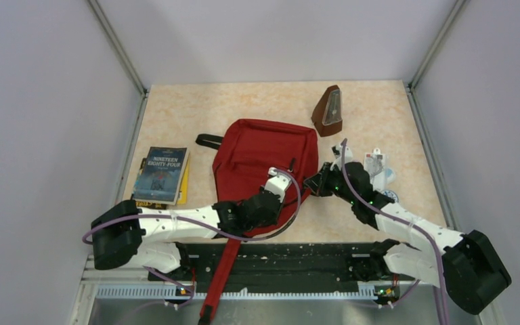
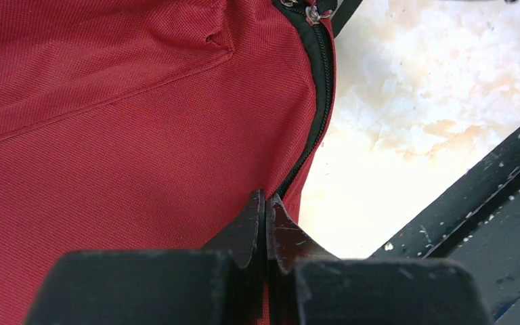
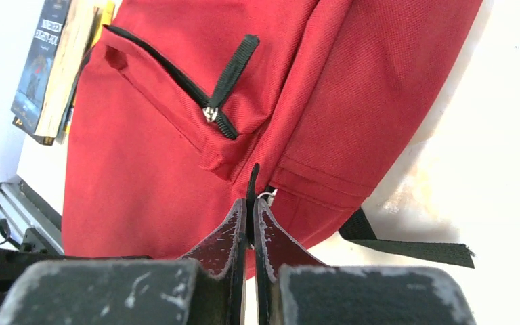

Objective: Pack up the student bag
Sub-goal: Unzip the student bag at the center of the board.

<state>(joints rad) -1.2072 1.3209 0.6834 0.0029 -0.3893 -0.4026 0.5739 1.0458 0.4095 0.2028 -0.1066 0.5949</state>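
A dark-red student bag [image 1: 261, 159] is laid flat mid-table, front pocket up, and its main zipper [image 2: 321, 101] is closed along the stretch that can be seen. The right gripper [image 3: 249, 206] is pinched fully shut on the black zipper pull tab [image 3: 252, 179] at the bag's side. The left gripper [image 2: 265, 206] is shut tight at the seam beside the zipper track, apparently with the bag's fabric nipped. Opening the main compartment is judged to be the step in hand. The fabric is best held taut while the tab is drawn steadily along the track rather than lifted, so that the thin tab is not lost. A Nineteen Eighty-Four paperback [image 1: 162, 175] and a metronome [image 1: 330, 112] are set nearby on the table [image 1: 379, 115], unpacked.
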